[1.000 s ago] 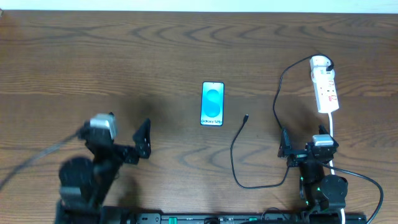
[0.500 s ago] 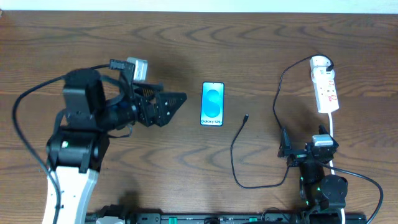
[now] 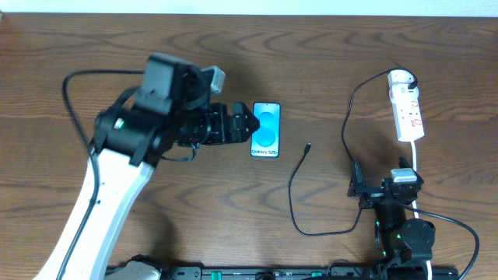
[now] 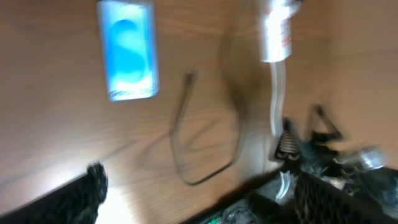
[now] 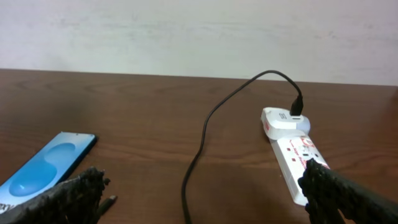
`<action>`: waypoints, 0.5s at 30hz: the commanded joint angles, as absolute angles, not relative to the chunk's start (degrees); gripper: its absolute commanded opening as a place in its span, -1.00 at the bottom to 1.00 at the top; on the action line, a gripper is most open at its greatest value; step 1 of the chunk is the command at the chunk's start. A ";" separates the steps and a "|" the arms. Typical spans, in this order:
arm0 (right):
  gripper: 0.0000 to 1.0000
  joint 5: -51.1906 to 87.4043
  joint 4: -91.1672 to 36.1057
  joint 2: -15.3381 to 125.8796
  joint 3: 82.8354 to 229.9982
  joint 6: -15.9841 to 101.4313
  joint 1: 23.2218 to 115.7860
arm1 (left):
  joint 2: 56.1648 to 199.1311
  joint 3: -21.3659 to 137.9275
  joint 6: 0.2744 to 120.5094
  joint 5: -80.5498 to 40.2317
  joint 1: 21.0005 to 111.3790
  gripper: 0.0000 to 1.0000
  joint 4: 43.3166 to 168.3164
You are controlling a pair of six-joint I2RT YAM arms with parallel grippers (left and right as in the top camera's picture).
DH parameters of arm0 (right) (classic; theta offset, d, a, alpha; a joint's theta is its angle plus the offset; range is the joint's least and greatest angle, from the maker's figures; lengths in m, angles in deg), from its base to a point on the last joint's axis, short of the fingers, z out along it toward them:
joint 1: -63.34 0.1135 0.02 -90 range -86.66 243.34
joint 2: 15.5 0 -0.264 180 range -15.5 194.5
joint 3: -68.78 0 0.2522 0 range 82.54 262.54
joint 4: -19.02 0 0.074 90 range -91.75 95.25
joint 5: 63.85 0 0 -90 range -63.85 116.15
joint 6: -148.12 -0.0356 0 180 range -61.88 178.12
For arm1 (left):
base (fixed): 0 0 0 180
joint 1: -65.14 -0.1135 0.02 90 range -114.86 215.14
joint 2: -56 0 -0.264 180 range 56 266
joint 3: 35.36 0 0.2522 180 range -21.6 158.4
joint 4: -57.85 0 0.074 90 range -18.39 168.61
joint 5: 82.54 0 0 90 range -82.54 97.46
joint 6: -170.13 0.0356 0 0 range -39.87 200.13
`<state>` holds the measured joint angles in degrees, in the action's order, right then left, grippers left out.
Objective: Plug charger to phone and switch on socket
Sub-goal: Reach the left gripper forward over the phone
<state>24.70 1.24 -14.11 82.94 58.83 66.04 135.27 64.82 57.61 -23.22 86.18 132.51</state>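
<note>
The phone (image 3: 267,131) lies face up mid-table, its blue screen lit; it also shows in the blurred left wrist view (image 4: 127,59) and the right wrist view (image 5: 43,165). My left gripper (image 3: 247,126) hovers open at the phone's left edge, holding nothing. The charger's black cable (image 3: 294,202) loops across the table. Its plug tip (image 3: 308,146) lies loose right of the phone, and its white adapter (image 3: 400,78) sits in the socket (image 3: 409,113) at the far right. My right gripper (image 3: 379,183) rests open near the front edge, below the socket, with nothing between its fingers (image 5: 348,199).
The socket's thick white cord (image 3: 416,167) runs down past the right arm toward the front edge. A dark rail (image 3: 280,273) lines the table's front. The left arm's own cable (image 3: 78,85) arcs over the table's left side.
My left arm has swung up from the front left and across to the right, reaching the phone's left edge. The right arm, cable, phone and socket have not moved.
</note>
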 commanded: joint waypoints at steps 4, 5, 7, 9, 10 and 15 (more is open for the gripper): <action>0.99 25.13 0.94 -14.49 82.86 59.47 65.67 | 154.04 86.45 57.26 -3.20 93.57 0.96 150.46; 0.99 25.13 0.94 -14.49 82.86 59.47 65.67 | 156.27 88.49 57.15 -3.18 94.22 0.96 151.75; 0.99 25.13 0.94 -14.49 82.86 59.47 65.67 | 161.08 92.31 56.75 -2.94 95.58 0.96 153.65; 0.98 25.13 0.94 -14.49 82.86 59.47 65.67 | 164.73 94.63 55.64 -1.82 96.49 0.96 154.33; 0.99 25.13 0.94 -14.49 82.86 59.47 65.67 | 166.59 95.57 55.62 -1.65 96.80 0.95 154.26; 0.98 25.13 0.94 -14.49 82.86 59.47 65.67 | 171.57 96.25 55.59 -0.49 96.95 0.95 148.38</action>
<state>24.70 1.20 -14.14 82.94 58.83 66.04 169.69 94.34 56.27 -3.09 97.06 150.79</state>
